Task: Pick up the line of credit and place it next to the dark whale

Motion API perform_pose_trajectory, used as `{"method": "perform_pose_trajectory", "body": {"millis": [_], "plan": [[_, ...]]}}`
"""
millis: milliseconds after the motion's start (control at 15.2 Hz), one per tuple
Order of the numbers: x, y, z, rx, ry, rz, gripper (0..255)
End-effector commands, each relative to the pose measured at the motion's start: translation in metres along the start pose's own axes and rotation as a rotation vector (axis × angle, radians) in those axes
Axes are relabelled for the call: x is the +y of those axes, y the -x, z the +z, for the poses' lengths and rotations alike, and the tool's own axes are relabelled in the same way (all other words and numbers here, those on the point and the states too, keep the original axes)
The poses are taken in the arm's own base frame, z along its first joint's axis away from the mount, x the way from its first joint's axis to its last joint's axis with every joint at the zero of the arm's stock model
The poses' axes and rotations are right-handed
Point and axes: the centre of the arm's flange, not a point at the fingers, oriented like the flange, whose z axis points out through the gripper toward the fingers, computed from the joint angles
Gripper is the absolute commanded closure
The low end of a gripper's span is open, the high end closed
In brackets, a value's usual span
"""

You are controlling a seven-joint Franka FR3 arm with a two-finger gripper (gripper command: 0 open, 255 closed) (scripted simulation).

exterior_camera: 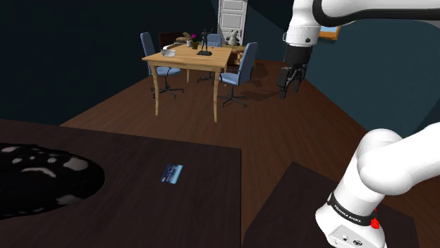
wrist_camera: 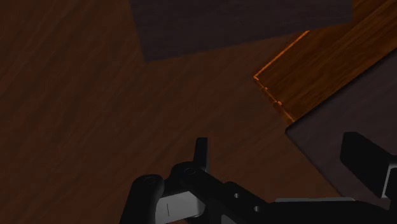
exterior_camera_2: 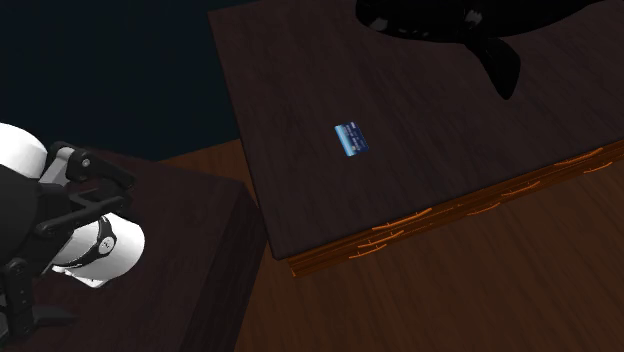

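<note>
Blue card flat, hand aloft

The card (exterior_camera: pixel 171 173) lies on the dark surface (exterior_camera: pixel 134 218) near the whale (exterior_camera: pixel 42 176); the hand (exterior_camera: pixel 289 87) hangs released, well apart. Probably thin, stiff, light (likely slippery): pinch across its edges.

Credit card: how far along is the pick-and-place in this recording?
Nothing looks done: the blue card lies flat on the dark table, apart from the black whale. In hand: nothing; the claw hangs open, high and well away from the card. Left: reach, grasp, carry, set down beside the whale.
</note>
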Motion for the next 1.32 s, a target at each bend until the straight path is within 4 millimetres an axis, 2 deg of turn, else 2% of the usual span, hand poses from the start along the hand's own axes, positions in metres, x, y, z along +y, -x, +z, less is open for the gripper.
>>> {"method": "perform_pose_trajectory", "body": {"millis": [0, 594, 1254], "plan": [[0.0, 0.0, 0.0, 0.0, 0.0, 0.0, 0], [-0.092, -0.038, 0.054, -0.135, -0.075, 0.204, 0], [-0.188, -0.093, 0.112, -0.285, -0.158, 0.431, 0]]}}
